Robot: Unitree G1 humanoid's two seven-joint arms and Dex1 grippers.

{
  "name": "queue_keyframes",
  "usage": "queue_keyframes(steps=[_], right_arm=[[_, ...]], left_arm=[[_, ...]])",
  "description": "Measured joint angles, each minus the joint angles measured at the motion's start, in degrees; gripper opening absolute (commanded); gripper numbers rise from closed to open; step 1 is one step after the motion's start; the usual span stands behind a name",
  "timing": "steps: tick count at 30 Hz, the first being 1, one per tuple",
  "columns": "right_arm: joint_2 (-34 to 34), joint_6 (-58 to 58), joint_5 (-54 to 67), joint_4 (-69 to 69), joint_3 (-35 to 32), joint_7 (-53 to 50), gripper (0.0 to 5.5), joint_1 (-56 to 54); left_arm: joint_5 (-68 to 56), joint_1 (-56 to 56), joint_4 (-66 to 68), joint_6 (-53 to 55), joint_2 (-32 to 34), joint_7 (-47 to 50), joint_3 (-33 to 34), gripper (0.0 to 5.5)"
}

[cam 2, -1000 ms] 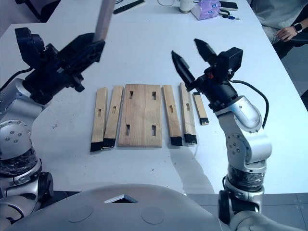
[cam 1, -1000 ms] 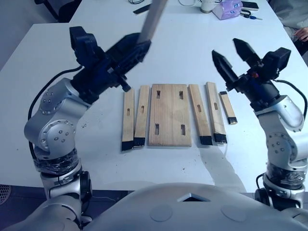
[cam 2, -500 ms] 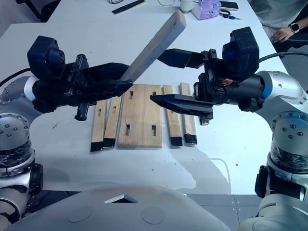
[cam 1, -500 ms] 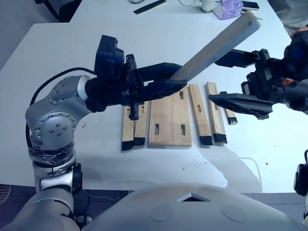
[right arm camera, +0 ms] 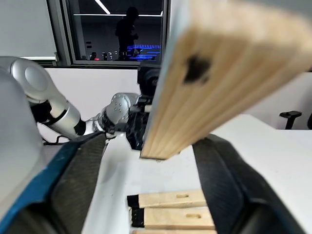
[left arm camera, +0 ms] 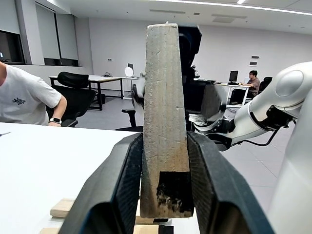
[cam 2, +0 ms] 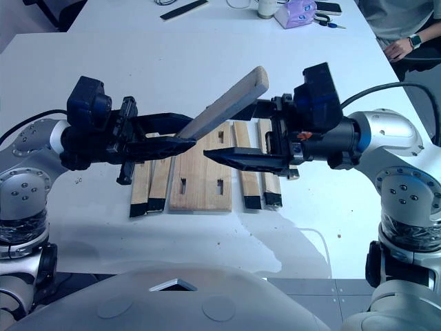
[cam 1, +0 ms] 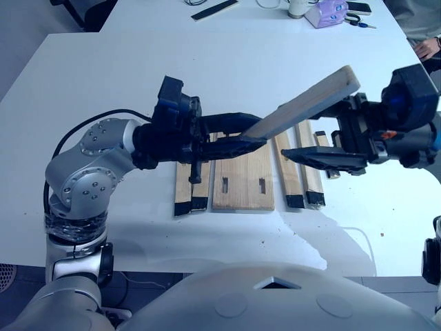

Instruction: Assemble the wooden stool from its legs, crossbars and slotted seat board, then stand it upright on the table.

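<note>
On my left side, my left gripper [cam 1: 258, 129] is clamped on the black-tipped end of a leg [cam 1: 303, 103], its fingers [left arm camera: 122, 185] pressed flat against both faces. A second ago I held this leg nearly upright, off to the left of the parts. Now my arm has swung in over the table [cam 1: 103, 62] and the leg leans up and away to the right, lower than half a second ago.

Below it, the board [cam 1: 241, 186] lies flat where it was, slots up. Two slats [cam 1: 191, 172] lie side by side just left of it, and two more [cam 1: 296, 169] lie just right. None of them has shifted.

Farther right, my right gripper [cam 1: 303, 131] is spread wide and holds nothing. A second ago it stood raised at the right edge of the parts. It has since turned in and moved closer, and the leg's free end now sits above its fingers [right arm camera: 78, 185]. I cannot tell if either finger touches the wood. Under that gripper, a short bar [cam 1: 332, 169] shows beside the right slats.
</note>
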Motion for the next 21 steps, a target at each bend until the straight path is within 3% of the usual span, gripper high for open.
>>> queue_keyframes(steps=[8,21], right_arm=[[-0.74,-0.43,-1.66,-0.08,0.27,0.74,1.33,0.15],[-1.22,-0.43,-2.7,-0.04,0.5,1.06,1.3,0.83]], left_arm=[[1.03,0.3,0.05,-1.26,0.11,-2.09,-0.65,1.31],[4.19,1.13,0.34,-4.01,0.2,-3.1,-2.25,1.31]])
